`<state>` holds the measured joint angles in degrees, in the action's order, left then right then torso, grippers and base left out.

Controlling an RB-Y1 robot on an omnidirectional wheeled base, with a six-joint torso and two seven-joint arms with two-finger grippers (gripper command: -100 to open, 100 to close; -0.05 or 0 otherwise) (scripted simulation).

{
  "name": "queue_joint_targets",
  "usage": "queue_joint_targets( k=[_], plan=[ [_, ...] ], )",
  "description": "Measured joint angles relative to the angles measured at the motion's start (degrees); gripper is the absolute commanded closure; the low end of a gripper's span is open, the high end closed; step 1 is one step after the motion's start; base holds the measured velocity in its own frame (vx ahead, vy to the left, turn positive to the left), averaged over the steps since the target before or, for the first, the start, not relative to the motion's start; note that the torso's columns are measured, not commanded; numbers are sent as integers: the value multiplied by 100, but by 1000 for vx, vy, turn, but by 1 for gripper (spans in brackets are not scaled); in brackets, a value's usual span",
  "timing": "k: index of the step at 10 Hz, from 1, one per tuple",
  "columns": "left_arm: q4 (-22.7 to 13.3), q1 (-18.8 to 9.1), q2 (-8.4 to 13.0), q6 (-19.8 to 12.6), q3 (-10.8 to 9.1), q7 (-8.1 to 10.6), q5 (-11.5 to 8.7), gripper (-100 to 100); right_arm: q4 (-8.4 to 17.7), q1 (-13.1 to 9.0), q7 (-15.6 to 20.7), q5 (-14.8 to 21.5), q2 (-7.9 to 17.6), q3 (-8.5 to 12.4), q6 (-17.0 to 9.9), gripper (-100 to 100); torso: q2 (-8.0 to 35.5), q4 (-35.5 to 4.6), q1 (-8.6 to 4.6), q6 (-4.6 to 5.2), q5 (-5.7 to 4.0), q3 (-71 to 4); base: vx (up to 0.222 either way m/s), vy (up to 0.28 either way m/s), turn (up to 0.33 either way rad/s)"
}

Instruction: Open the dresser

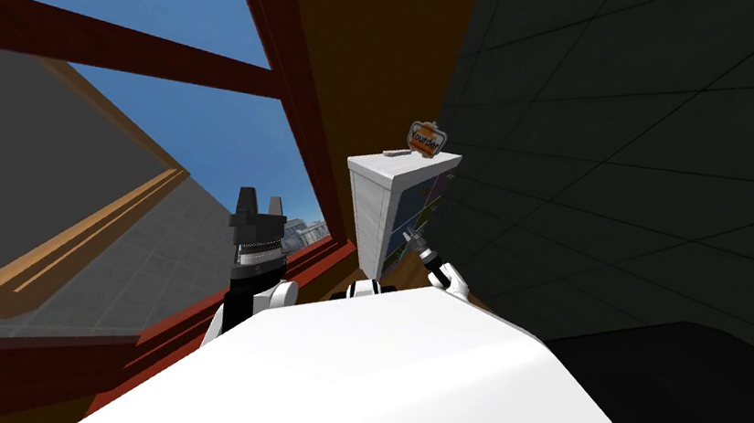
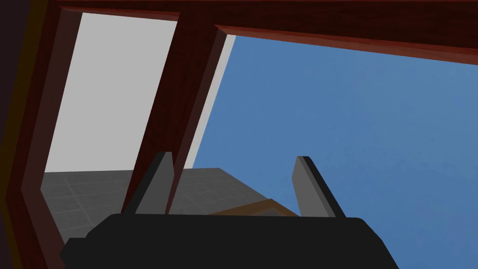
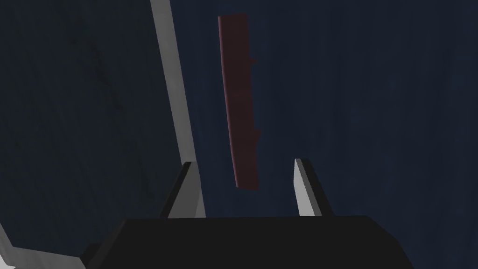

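While we face it from close by, the tall white box-shaped dresser (image 1: 369,208) with dark, many-coloured drawer fronts stands at twelve o'clock in the head view. It is just at three o'clock of the slanting dark red wooden window frame (image 1: 298,119). On its top, a small orange and white labelled object (image 1: 425,137) sits at the far end, with a flat grey slab (image 1: 394,152) at its eight o'clock.

Our right gripper (image 1: 410,238) reaches up to the dresser's front, at five o'clock of its white side. From that hand, the right gripper (image 3: 242,187) has its two thin grey fingers spread apart, pinching nothing. It faces a flat dark blue panel (image 3: 350,93). A slim dark red handle bar (image 3: 242,102) lies ahead on that panel, in line with the gap between the fingers and apart from both. A light grey strip (image 3: 173,84) runs beside it.

Our left gripper (image 1: 260,206) is raised at nine o'clock of the dresser, well apart from it. Its fingers (image 2: 156,187) are spread and hold nothing.
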<state>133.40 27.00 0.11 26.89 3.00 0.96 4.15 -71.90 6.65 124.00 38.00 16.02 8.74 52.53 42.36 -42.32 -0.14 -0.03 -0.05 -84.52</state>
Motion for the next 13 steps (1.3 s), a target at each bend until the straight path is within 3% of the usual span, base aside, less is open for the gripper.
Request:
queue_joint_targets(
  k=[5, 8, 9, 11, 13],
  plan=[
    [-1, -1, 0, 0, 0, 0, 0, 0, -29, 45, -121, -3, 132, 5, 20, 100, -14, -7, 44, -5, 16, -8, -130, -69, -34],
    [-1, -1, 1, 0, -1, 0, 0, 0, -51, 89, -165, -18, 191, -6, 100, 100, 18, -10, 6, 6, 6, 10, -163, -120, -31],
    [-1, -2, 1, -1, -1, 0, 0, 0, -63, 108, -187, -22, 216, -10, 125, -100, 14, -12, 13, 6, 10, 7, -109, -38, 12],
    [0, -1, -1, 0, 1, 0, 0, 0, -69, -32, -370, -36, 392, 28, 45, -100, -49, 17, 57, -10, 12, -27, -46, 57, 13],
    [0, 0, -1, 0, 1, 0, 0, 0, -220, -93, -617, -29, 556, 37, -132, -100, -34, 11, 20, 1, 6, -22, -30, 59, 19]
  ],
)
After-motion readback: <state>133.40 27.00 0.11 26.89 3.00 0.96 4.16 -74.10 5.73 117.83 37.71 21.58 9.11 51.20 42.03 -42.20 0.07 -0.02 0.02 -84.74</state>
